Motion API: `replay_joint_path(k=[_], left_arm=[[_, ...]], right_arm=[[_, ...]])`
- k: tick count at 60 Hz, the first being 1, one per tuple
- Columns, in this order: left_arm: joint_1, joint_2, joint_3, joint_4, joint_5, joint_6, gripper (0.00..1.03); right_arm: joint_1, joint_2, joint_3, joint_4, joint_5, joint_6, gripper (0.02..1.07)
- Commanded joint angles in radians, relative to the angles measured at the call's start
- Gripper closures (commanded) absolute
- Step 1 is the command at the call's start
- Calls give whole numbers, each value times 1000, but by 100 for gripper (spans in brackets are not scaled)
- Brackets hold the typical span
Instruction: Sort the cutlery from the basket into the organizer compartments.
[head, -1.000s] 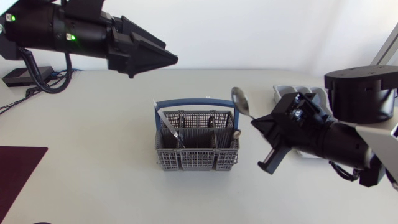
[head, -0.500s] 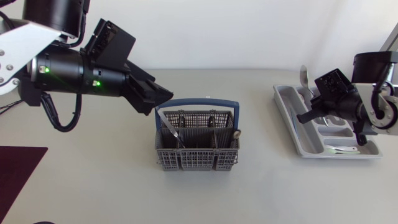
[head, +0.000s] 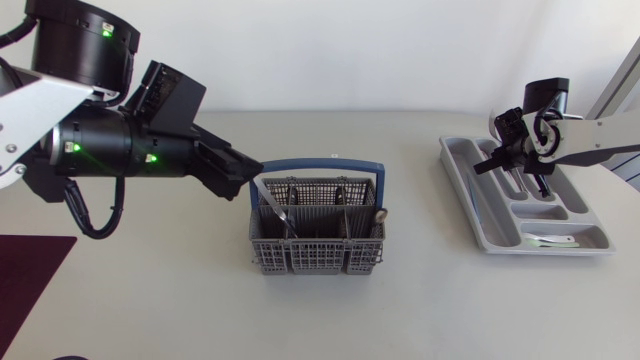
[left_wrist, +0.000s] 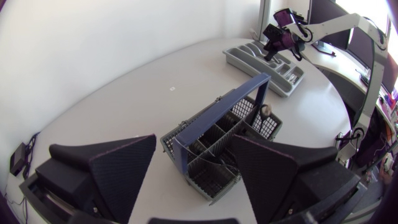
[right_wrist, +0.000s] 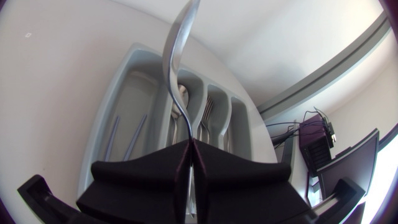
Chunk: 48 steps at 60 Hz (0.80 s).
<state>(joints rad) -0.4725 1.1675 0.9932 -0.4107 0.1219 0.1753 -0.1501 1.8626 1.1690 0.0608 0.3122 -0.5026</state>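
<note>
The grey wire basket (head: 317, 238) with a blue handle (head: 316, 164) stands mid-table and holds several pieces of cutlery (head: 275, 210). My left gripper (head: 250, 170) hangs open just above the basket's left rim. In the left wrist view the basket (left_wrist: 217, 146) lies ahead of and between the spread fingers (left_wrist: 118, 168). My right gripper (head: 490, 160) is over the far end of the grey organizer (head: 462, 185), shut on a spoon (right_wrist: 177, 62) that stands upright from its fingers (right_wrist: 143, 174). Below it, the organizer's compartments (right_wrist: 118, 93) hold a spoon, forks and two thin pieces.
A dark maroon mat (head: 30, 270) lies at the table's left edge. A white utensil (head: 545, 240) rests in the organizer's nearest compartment. Bare tabletop lies between basket and organizer and in front of both.
My right arm carried the spoon from beside the basket over to the organizer. My left arm came down, bringing its gripper to the basket's left rim.
</note>
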Motion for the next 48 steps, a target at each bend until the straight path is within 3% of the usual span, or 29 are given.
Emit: replay_joint_path(k=[1,17,43,48], left_arm=[[0,-14,-28,7,-7,-33,20],[3,-12,-39,7,-7,-34,20],[6,-14,-48,-8,-5,-34,20],[6,-14,-50,-11,-5,-34,20]], right_arm=[[-20,78,86,-36,18,58,101],[-48,248,274,-134,36,108,101],[-40,392,446,-210,64,147,101],[-40,414,457,-214,67,148,91]])
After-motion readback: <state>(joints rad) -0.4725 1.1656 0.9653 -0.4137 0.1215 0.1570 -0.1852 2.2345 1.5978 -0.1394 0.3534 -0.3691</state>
